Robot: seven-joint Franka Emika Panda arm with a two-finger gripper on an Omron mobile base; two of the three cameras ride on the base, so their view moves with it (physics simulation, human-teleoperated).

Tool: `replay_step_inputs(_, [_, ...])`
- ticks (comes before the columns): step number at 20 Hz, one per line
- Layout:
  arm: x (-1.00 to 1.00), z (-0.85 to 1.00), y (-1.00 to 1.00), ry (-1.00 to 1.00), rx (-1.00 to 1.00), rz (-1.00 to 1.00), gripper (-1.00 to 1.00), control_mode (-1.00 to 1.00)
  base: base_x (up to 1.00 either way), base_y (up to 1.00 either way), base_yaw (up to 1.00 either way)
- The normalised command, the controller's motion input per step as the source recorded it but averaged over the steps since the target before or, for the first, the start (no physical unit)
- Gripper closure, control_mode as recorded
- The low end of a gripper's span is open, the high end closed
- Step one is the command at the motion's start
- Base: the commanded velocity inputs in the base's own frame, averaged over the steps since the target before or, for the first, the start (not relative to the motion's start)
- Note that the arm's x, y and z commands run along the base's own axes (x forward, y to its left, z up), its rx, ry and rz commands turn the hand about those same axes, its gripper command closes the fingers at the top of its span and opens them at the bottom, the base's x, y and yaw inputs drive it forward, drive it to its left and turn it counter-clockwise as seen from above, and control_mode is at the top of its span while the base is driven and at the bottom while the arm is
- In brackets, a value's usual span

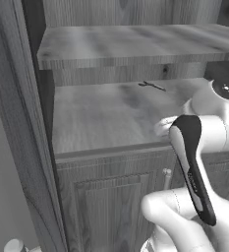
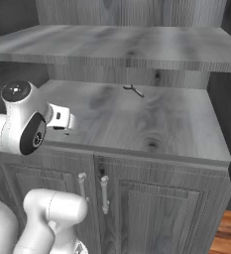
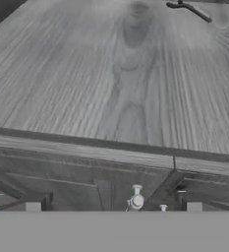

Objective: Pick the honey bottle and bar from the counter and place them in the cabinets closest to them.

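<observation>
Hand view: nearest us, the two small light grey fingertips (image 3: 33, 206) of the gripper (image 3: 113, 206) stand far apart at the lower edge. The claw is wide, with nothing between its tips. Just past them we see the grey wood-grain lower doors (image 3: 62, 179) and two silver bar handles (image 3: 137, 197) side by side where the doors meet.

In the right base view, the white arm with dark joints (image 2: 20, 124) reaches in from the left. Its hand is level with the front edge of the plain grey wooden lower shelf (image 2: 137, 124) of the grey wood-grain cabinet (image 2: 151, 74). The lower doors beneath that shelf are closed.

Farther in, the shelf runs bare up to a small thin dark mark or object (image 2: 133, 90) near the back. It lies flat and well apart from the gripper, and we cannot tell what it is. Behind it rises the cabinet's back wall, and above it hangs a second grey wooden shelf (image 2: 112, 47).

In the left base view, a tall grey wood-grain panel (image 1: 17, 128) stands at the cabinet's left side.
</observation>
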Motion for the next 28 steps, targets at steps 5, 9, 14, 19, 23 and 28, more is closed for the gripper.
replay_step_inputs(5, [-0.63, 0.02, -0.03, -0.09, 0.03, 0.0, -1.0, -1.0, 0.0, 0.0, 0.0])
replay_step_inputs(9, [-0.53, 0.05, 0.0, 0.0, 0.03, 0.0, -1.0, -1.0, 0.0, 0.0, 0.0])
replay_step_inputs(14, [-0.55, 0.01, -0.01, 0.0, 0.01, -0.01, -1.0, -1.0, 0.0, 0.0, 0.0])
replay_step_inputs(19, [-0.62, 0.0, -0.03, 0.01, 0.0, -0.02, -1.0, -1.0, 0.0, 0.0, 0.0])
replay_step_inputs(23, [-0.65, -0.02, -0.05, 0.0, 0.0, -0.02, -1.0, -1.0, 0.0, 0.0, 0.0])
replay_step_inputs(28, [-0.67, -0.04, -0.04, -0.01, 0.0, 0.0, -1.0, -1.0, 0.0, 0.0, 0.0])
